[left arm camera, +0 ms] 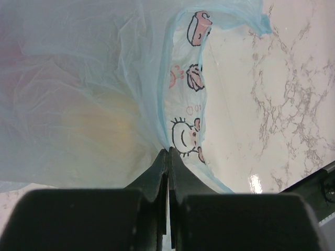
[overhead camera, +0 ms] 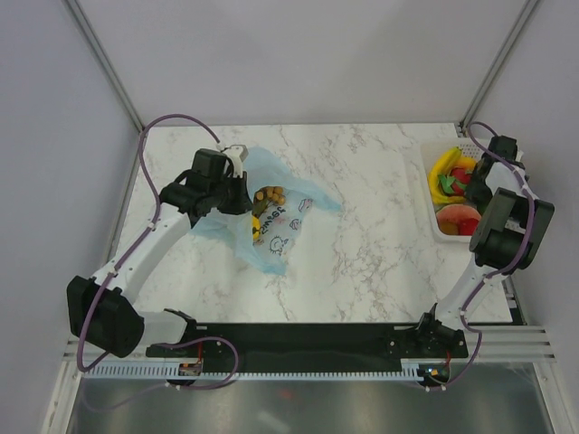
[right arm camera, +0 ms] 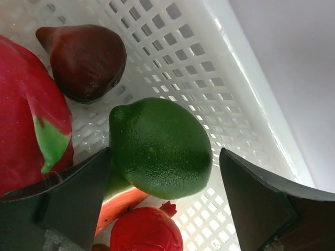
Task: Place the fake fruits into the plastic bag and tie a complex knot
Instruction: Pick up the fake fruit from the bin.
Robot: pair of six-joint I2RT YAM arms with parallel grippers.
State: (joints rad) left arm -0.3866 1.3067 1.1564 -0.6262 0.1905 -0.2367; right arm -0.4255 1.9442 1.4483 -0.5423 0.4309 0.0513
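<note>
Fake fruits (overhead camera: 450, 168) sit in two places. Most are heaped in the white mesh basket (overhead camera: 429, 185) at the far right of the marble surface (overhead camera: 380, 235). A few already lie inside the plastic bag (overhead camera: 282, 237), which sprawls on the left-centre of the surface with its doodled white panel facing up. Through the bag's mouth I can make out a tan round cluster (overhead camera: 270, 194) and something yellow just below it. My left pincer (left arm camera: 168, 153) is clenched, its two fingers pressed together on a fold of the bag's thin blue film right beside the printed panel, and the film rises from that pinch in a loose, crumpled sheet. My right pincer (right arm camera: 165, 157) hangs released inside the basket, jaws spread wide to either side of a green lime (right arm camera: 159, 141). The finger on the dragon-fruit side looks to be just against the lime's flank, while the other stands clear of it, close to the basket's mesh wall. Around the lime lie a pink-red dragon fruit (right arm camera: 23, 104) with a green scale, a dark brownish-red fruit (right arm camera: 86, 57) beyond it, an orange-red slice (right arm camera: 123, 206) tucked beneath, and a small red fruit (right arm camera: 144, 232) nearest my wrist camera.
</note>
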